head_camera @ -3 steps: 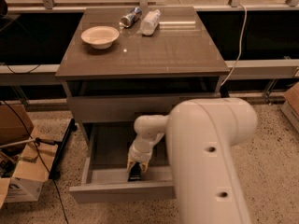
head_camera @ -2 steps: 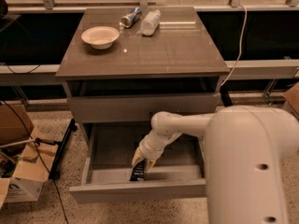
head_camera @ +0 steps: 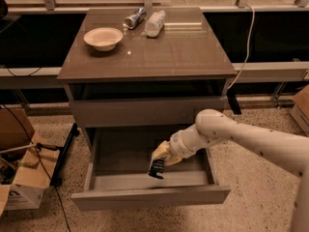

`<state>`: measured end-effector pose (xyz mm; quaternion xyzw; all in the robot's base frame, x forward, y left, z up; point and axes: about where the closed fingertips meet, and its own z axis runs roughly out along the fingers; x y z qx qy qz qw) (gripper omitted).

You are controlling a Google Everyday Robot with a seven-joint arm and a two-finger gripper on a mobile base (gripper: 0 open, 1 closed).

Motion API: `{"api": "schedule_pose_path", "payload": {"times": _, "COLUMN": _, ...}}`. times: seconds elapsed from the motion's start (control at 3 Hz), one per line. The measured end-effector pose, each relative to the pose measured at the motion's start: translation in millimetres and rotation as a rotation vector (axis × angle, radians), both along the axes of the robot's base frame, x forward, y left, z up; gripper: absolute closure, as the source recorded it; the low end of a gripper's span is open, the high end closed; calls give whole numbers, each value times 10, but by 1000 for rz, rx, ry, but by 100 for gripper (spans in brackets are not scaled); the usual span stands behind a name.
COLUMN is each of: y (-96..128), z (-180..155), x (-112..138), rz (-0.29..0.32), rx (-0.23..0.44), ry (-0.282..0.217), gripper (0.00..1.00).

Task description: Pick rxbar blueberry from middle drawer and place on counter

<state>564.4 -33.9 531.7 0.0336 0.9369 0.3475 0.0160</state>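
The middle drawer (head_camera: 120,180) stands pulled out of the grey cabinet, its grey floor showing. My gripper (head_camera: 161,157) is over the drawer's right half, at the end of the white arm that comes in from the right. It is shut on the rxbar blueberry (head_camera: 156,167), a dark blue-black bar that hangs down from the fingers, lifted off the drawer floor and tilted. The counter (head_camera: 178,52) is the glossy grey-brown top of the cabinet, above and behind the gripper.
On the counter stand a pale bowl (head_camera: 103,37) at the left, a silver-blue can (head_camera: 134,18) and a clear plastic bottle (head_camera: 155,23) lying at the back. A shut drawer front (head_camera: 145,111) sits above the open one. Cardboard boxes (head_camera: 19,178) stand on the floor at left.
The arm has swung out to the right and the gripper has risen, lifting the rxbar off the drawer floor.
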Motion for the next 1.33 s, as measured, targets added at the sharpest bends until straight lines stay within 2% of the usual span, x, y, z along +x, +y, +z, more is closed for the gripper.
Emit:
{"api": "schedule_pose_path", "payload": {"times": 0.33, "y": -490, "z": 632, "x": -76, "rz": 1, "rx": 1, "ry": -118, "gripper": 100}}
{"api": "schedule_pose_path", "payload": {"times": 0.67, "y": -885, "z": 1395, "x": -57, "rz": -4, "rx": -84, "ry": -268, "gripper": 100}}
{"api": "schedule_pose_path", "payload": {"times": 1.0, "y": -1228, "z": 2325, "x": 133, "rz": -22, "rx": -207, "ry": -444, "gripper": 100}}
{"api": "schedule_pose_path", "payload": {"times": 1.33, "y": -1477, "z": 3138, "x": 466, "rz": -41, "rx": -300, "ry": -579, "gripper": 100}}
